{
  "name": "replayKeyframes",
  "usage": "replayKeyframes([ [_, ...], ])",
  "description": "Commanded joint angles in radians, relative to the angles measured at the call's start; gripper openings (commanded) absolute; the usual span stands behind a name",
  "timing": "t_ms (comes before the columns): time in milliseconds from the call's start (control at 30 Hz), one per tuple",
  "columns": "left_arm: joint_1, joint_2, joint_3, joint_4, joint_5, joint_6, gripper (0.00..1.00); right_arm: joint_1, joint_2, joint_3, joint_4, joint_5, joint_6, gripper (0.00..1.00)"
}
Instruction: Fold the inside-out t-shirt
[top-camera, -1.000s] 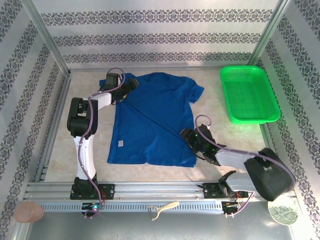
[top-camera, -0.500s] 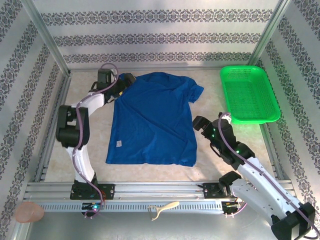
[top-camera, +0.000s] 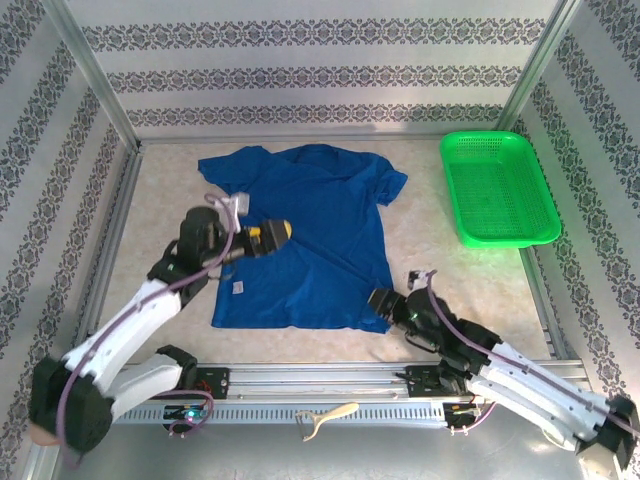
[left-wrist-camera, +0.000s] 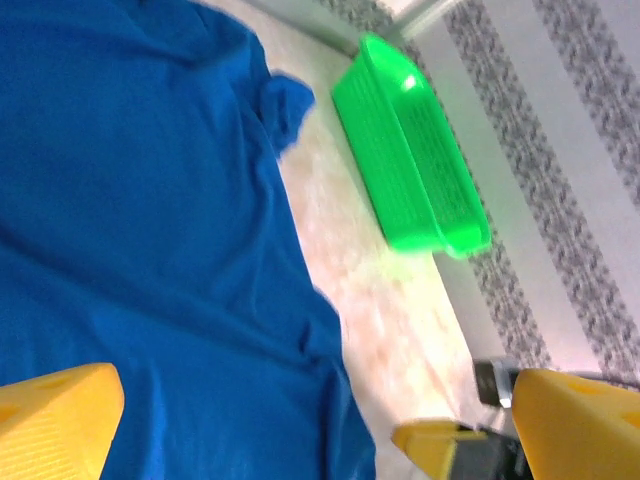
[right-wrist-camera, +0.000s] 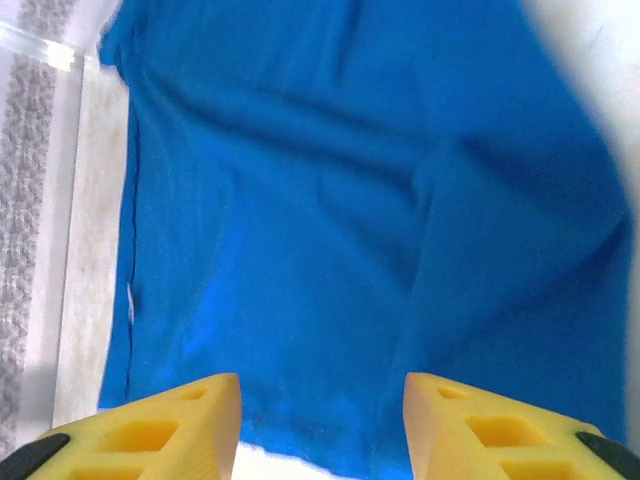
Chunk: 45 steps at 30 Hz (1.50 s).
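Wallpaper with bands of floral print encloses a pale marbled desk. The inside-out t-shirt lies spread flat at the desk's middle, collar toward the far wall and hem toward the arms. A small white label sits near the hem on the left side, its print too small to read. The left tool is over the shirt's left half, its fingers spread wide. The right tool is at the hem's right corner, fingers parted, with cloth just ahead of them. A green mesh basket stands well apart at the far right.
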Motion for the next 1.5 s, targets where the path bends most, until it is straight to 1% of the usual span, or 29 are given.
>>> replayKeyframes([
  [0, -0.082, -0.150, -0.095, -0.190, -0.177, 0.012, 1.00, 0.215, 0.034, -0.018, -0.010, 0.274, 0.187, 0.45],
  [33, -0.109, -0.202, -0.122, -0.241, -0.223, 0.000, 1.00, 0.292, 0.077, -0.012, -0.007, 0.344, 0.216, 0.45],
  [100, -0.139, -0.275, -0.164, -0.329, -0.272, -0.029, 1.00, 0.400, 0.198, 0.025, 0.000, 0.434, 0.263, 0.46],
  [167, -0.157, -0.324, -0.180, -0.429, -0.314, -0.060, 1.00, 0.462, 0.346, 0.086, 0.005, 0.475, 0.293, 0.50],
  [200, -0.164, -0.342, -0.186, -0.470, -0.330, -0.073, 1.00, 0.491, 0.428, 0.123, 0.007, 0.493, 0.314, 0.53],
  [333, -0.177, -0.374, -0.203, -0.537, -0.355, -0.083, 1.00, 0.542, 0.699, 0.285, 0.016, 0.525, 0.354, 0.63],
  [433, -0.181, -0.378, -0.194, -0.549, -0.374, -0.059, 1.00, 0.548, 0.822, 0.358, 0.041, 0.520, 0.367, 0.65],
  [500, -0.182, -0.375, -0.187, -0.549, -0.381, -0.041, 1.00, 0.550, 0.866, 0.376, 0.067, 0.513, 0.379, 0.65],
  [700, -0.182, -0.369, -0.180, -0.518, -0.379, -0.014, 1.00, 0.572, 0.952, 0.390, 0.059, 0.517, 0.484, 0.65],
  [800, -0.182, -0.356, -0.179, -0.505, -0.374, -0.007, 1.00, 0.574, 0.978, 0.388, 0.053, 0.525, 0.512, 0.64],
  [967, -0.182, -0.347, -0.193, -0.482, -0.359, -0.014, 1.00, 0.560, 0.988, 0.364, 0.070, 0.517, 0.504, 0.57],
  [1167, -0.182, -0.342, -0.216, -0.445, -0.351, -0.018, 1.00, 0.510, 0.934, 0.289, 0.137, 0.502, 0.484, 0.47],
  [1233, -0.182, -0.337, -0.228, -0.432, -0.348, -0.025, 1.00, 0.492, 0.919, 0.273, 0.157, 0.495, 0.472, 0.47],
  [1267, -0.182, -0.334, -0.234, -0.424, -0.345, -0.028, 1.00, 0.484, 0.912, 0.268, 0.164, 0.491, 0.465, 0.49],
  [1467, -0.182, -0.318, -0.245, -0.405, -0.340, -0.034, 1.00, 0.457, 0.927, 0.259, 0.212, 0.457, 0.439, 0.50],
])
